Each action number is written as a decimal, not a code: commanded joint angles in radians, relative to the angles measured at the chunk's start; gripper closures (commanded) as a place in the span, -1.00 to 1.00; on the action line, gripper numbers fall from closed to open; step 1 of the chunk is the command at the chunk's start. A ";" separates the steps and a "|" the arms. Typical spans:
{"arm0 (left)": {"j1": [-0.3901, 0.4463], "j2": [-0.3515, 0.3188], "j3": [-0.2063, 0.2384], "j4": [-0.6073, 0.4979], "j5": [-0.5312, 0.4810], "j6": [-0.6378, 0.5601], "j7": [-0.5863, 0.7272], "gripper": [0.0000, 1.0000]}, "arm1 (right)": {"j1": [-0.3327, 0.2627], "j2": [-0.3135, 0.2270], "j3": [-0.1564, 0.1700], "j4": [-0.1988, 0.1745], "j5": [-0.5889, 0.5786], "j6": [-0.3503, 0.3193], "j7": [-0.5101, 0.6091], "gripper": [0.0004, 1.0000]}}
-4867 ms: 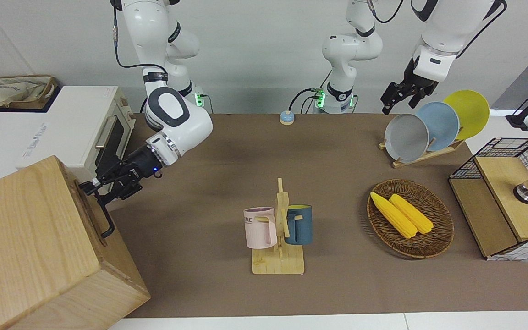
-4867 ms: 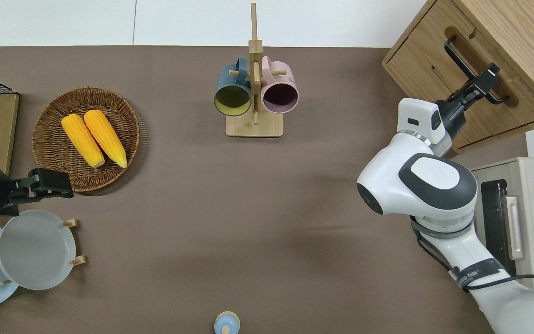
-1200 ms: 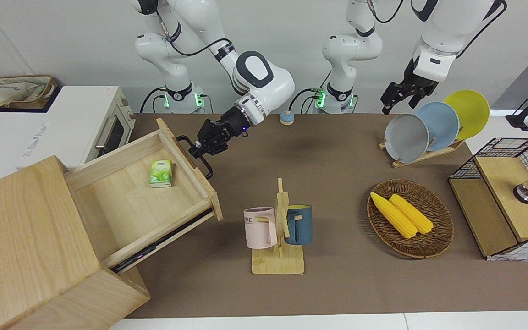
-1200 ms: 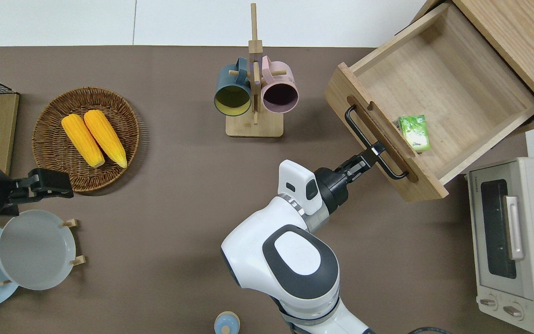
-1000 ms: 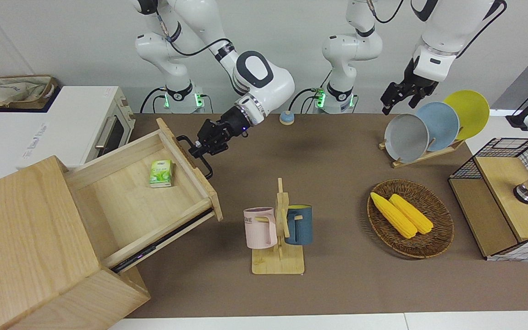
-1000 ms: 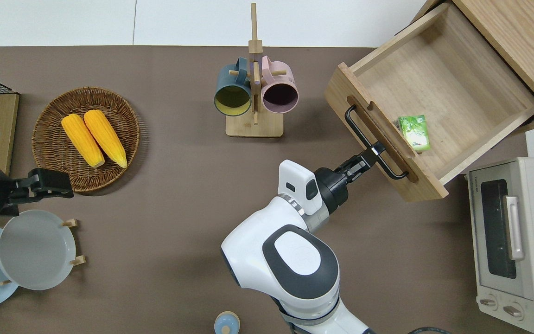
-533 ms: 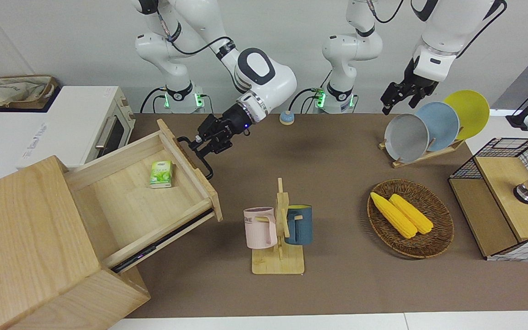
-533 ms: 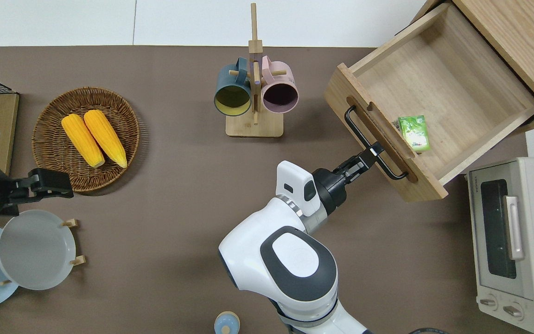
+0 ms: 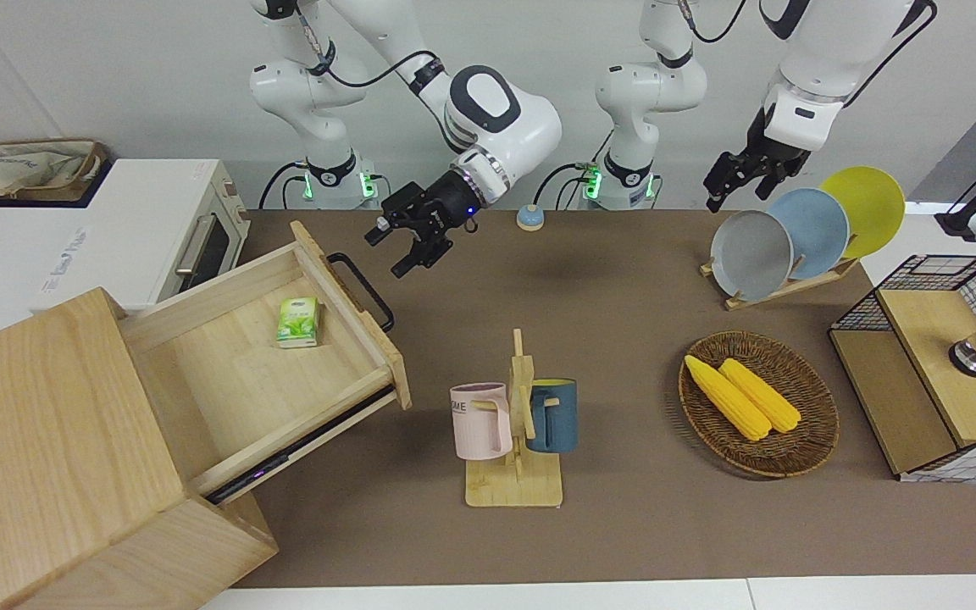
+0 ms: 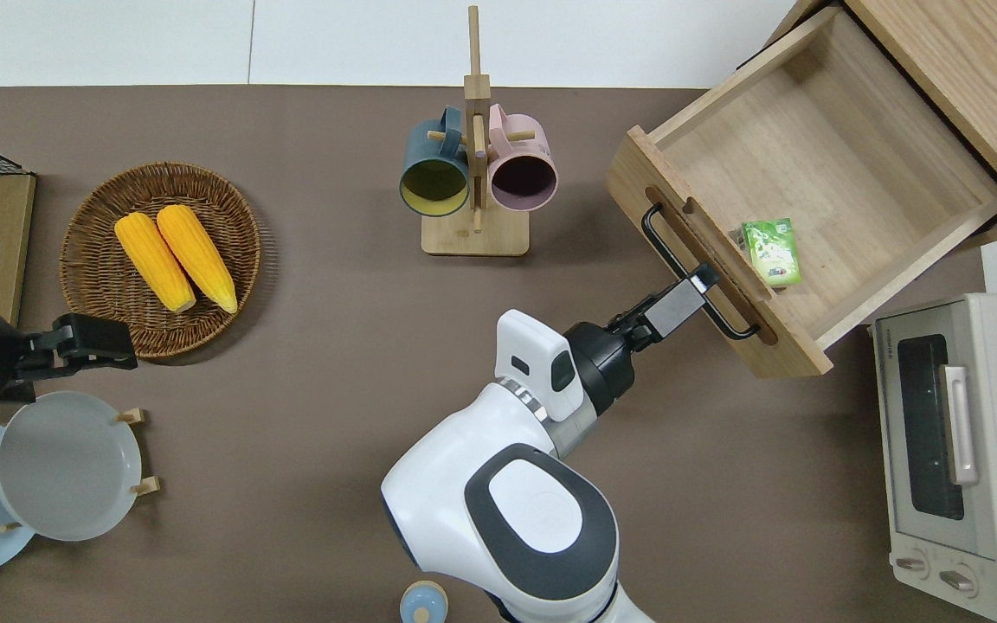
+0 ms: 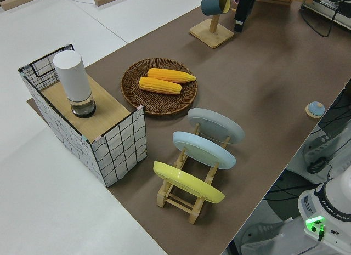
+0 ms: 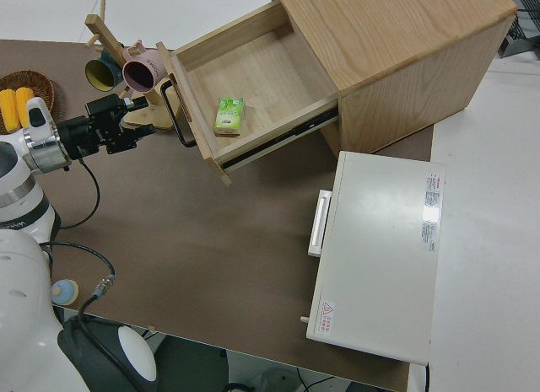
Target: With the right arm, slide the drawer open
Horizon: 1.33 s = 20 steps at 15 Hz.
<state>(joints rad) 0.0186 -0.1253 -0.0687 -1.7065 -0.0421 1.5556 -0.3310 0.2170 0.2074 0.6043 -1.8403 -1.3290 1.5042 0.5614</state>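
Drawer: the drawer (image 9: 285,364) stands pulled far out of my cabinet (image 9: 56,457), a green packet (image 9: 297,321) inside.
Right pincer: my right pincer (image 9: 407,241) is released, just clear of the black handle (image 9: 361,291).
Left arm: parked.

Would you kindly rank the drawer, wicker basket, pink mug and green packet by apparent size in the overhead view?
Largest to smallest:
1. drawer
2. wicker basket
3. pink mug
4. green packet
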 commanded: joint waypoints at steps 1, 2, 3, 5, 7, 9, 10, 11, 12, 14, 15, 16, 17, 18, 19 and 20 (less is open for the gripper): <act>0.000 -0.008 0.004 0.004 -0.001 -0.017 0.007 -0.99 | 0.004 -0.090 -0.053 0.018 0.176 0.060 -0.049 -0.98; 0.000 -0.008 0.004 0.004 -0.001 -0.015 0.007 -0.99 | 0.004 -0.124 -0.079 0.018 0.235 0.094 -0.087 -0.98; 0.000 -0.008 0.004 0.004 -0.001 -0.017 0.007 -0.99 | -0.007 -0.152 -0.095 0.018 0.285 0.119 -0.122 -0.98; 0.000 -0.008 0.004 0.004 -0.001 -0.017 0.007 -0.99 | -0.051 -0.199 -0.103 0.018 0.390 0.154 -0.140 -0.98; 0.000 -0.008 0.004 0.004 -0.001 -0.015 0.007 -0.99 | -0.103 -0.239 -0.106 0.018 0.538 0.195 -0.138 -0.98; 0.000 -0.008 0.004 0.004 -0.001 -0.015 0.007 -0.99 | -0.148 -0.291 -0.141 0.021 0.718 0.223 -0.144 -0.98; 0.000 -0.008 0.004 0.004 -0.001 -0.015 0.007 -0.99 | -0.163 -0.321 -0.174 0.023 0.814 0.228 -0.158 -0.98; 0.000 -0.008 0.004 0.004 -0.001 -0.017 0.007 -0.99 | -0.178 -0.345 -0.207 0.027 0.906 0.226 -0.202 -0.98; 0.000 -0.008 0.004 0.004 -0.001 -0.015 0.007 -0.99 | -0.197 -0.364 -0.230 0.033 0.976 0.217 -0.250 -0.98; 0.000 -0.008 0.004 0.004 -0.001 -0.015 0.007 -0.99 | -0.220 -0.387 -0.270 0.047 1.083 0.203 -0.291 -0.98; 0.000 -0.008 0.004 0.004 -0.001 -0.015 0.007 -0.99 | -0.231 -0.388 -0.282 0.068 1.132 0.197 -0.291 -0.98; 0.000 -0.008 0.004 0.004 -0.001 -0.017 0.007 -0.99 | -0.252 -0.388 -0.293 0.096 1.181 0.174 -0.294 -0.98; 0.000 -0.008 0.004 0.004 -0.001 -0.015 0.007 -0.99 | -0.269 -0.387 -0.310 0.116 1.236 0.144 -0.301 -0.98; 0.000 -0.008 0.004 0.004 -0.001 -0.015 0.007 -0.99 | -0.278 -0.387 -0.320 0.122 1.270 0.137 -0.301 -0.98; 0.000 -0.008 0.004 0.004 -0.001 -0.015 0.007 -0.99 | -0.286 -0.385 -0.327 0.122 1.287 0.136 -0.301 -0.98; 0.000 -0.008 0.004 0.004 -0.001 -0.017 0.007 -0.99 | -0.297 -0.385 -0.336 0.122 1.297 0.131 -0.302 -0.98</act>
<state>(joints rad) 0.0186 -0.1253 -0.0687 -1.7064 -0.0421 1.5556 -0.3310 -0.0355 -0.1843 0.2780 -1.7378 -0.1055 1.6609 0.2834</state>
